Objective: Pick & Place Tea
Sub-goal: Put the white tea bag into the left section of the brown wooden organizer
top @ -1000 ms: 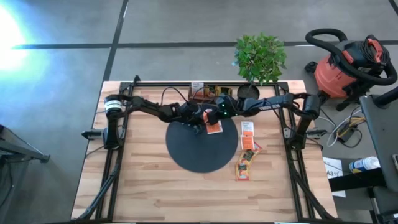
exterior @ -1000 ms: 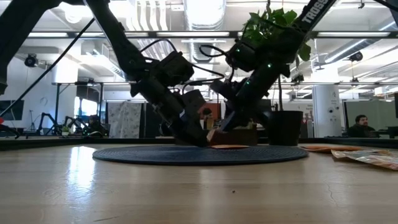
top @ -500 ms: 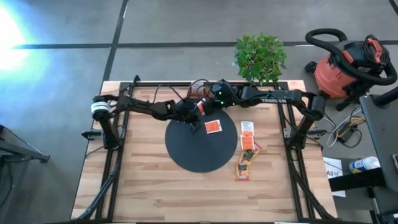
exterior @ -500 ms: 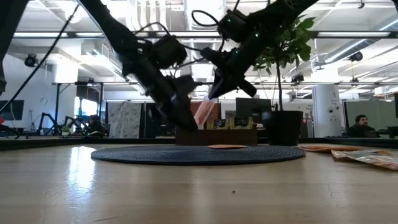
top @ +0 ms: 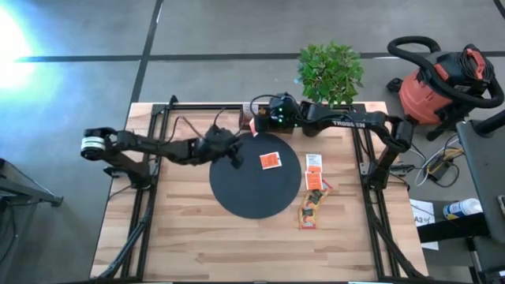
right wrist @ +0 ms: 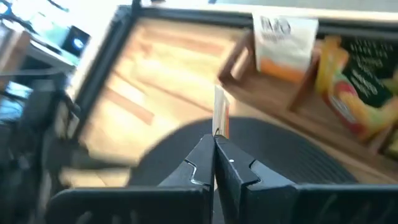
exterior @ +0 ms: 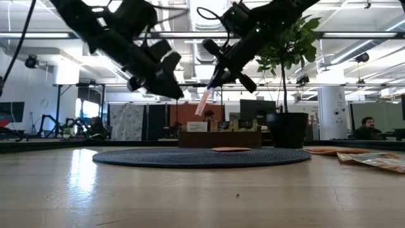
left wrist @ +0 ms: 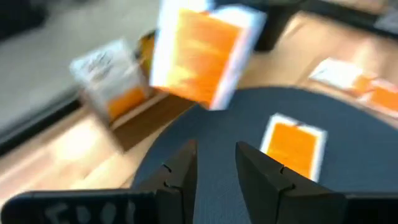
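The right gripper [right wrist: 214, 144] is hanging in the air over the far edge of the black mat [top: 248, 189], its fingers pressed together on the corner of a white-and-orange tea sachet [right wrist: 220, 115]. The held sachet is dangling below the fingertips in the low view [exterior: 204, 101], well clear of the mat, just in front of the wooden box [exterior: 220, 137] that is sitting at the table's far side.

The left gripper [left wrist: 214, 163] is hovering near the mat's far left edge, its fingers standing slightly apart with nothing between them. The held sachet is showing ahead of and above those fingers, not touching them.

A second orange sachet [top: 271, 161] is lying flat on the mat. More sachets [top: 314, 189] are lying scattered on the wooden table [top: 181, 237] to the mat's right.
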Motion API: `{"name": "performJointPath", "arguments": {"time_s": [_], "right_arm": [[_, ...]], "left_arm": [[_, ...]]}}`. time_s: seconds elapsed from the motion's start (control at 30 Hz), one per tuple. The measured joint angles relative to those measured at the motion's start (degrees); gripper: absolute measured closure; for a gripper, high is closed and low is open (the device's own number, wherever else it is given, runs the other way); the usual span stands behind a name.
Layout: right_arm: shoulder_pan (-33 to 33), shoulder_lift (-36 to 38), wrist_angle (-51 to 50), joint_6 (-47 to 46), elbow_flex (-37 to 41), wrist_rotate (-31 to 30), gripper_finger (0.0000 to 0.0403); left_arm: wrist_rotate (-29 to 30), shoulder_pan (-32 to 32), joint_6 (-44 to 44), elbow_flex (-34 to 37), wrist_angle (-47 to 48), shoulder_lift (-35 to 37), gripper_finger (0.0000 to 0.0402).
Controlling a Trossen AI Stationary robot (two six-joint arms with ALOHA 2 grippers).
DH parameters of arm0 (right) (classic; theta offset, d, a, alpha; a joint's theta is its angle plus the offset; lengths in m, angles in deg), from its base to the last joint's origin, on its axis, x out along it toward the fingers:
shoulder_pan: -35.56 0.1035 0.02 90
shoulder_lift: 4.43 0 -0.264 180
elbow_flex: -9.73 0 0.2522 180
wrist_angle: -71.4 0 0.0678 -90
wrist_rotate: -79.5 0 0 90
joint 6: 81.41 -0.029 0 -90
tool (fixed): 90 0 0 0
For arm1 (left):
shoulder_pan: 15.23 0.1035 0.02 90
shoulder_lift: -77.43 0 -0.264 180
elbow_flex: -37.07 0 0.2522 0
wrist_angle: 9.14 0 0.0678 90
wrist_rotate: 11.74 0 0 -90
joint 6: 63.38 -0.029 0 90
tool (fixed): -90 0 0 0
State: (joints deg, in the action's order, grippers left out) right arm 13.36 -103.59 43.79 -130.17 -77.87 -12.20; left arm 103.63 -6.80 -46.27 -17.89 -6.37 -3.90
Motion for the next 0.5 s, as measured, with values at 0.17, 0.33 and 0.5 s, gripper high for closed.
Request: {"name": "performJointPath", "arguments": {"time_s": [0.17, 0.33, 0.5], "right_arm": [[0.21, -0.04, 0.75, -1.14, -1.77, 0.02, 0.0394], [0.79, -0.09, 1.0, -3.38, -3.02, 0.04, 0.0394], [1.32, -0.09, 1.21, -3.81, -3.75, 0.04, 0.0394]], "left_arm": [[7.12, -5.37, -3.6, 2.46, -12.37, -0.86, 0.0296], [20.73, -7.51, -4.68, 1.84, -16.48, -3.15, 0.0296], [19.15, -7.85, -4.9, -0.98, -16.57, -6.28, 0.0296]]}}
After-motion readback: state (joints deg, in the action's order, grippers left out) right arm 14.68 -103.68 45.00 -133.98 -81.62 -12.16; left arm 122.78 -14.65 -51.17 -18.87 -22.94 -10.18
